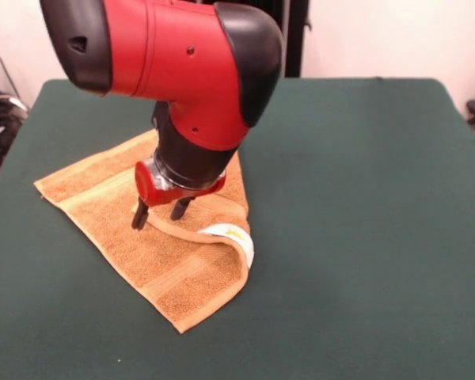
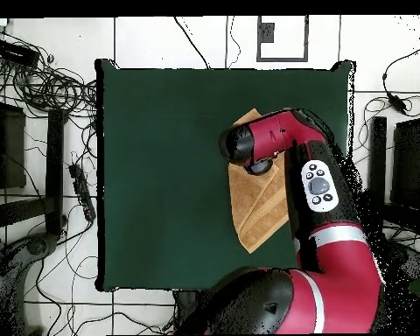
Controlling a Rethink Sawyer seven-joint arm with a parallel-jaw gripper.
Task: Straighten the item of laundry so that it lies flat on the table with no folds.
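Open fingers [image 1: 160, 215] over folded towel [image 1: 123, 210] (label up)

Overhead view: white tiled floor [image 2: 143, 39] with dark grout lines surrounds the desk. Tangle of black cables [image 2: 47, 83] at the upper left, more trailing down the left side. Black power strip [image 2: 80, 188] lies left of the desk. Dark furniture [image 2: 8, 144] at the left edge, another dark unit [image 2: 410, 171] at the right. Front view: pale wall [image 1: 396, 36] behind; cables [image 1: 0, 115] at far left.
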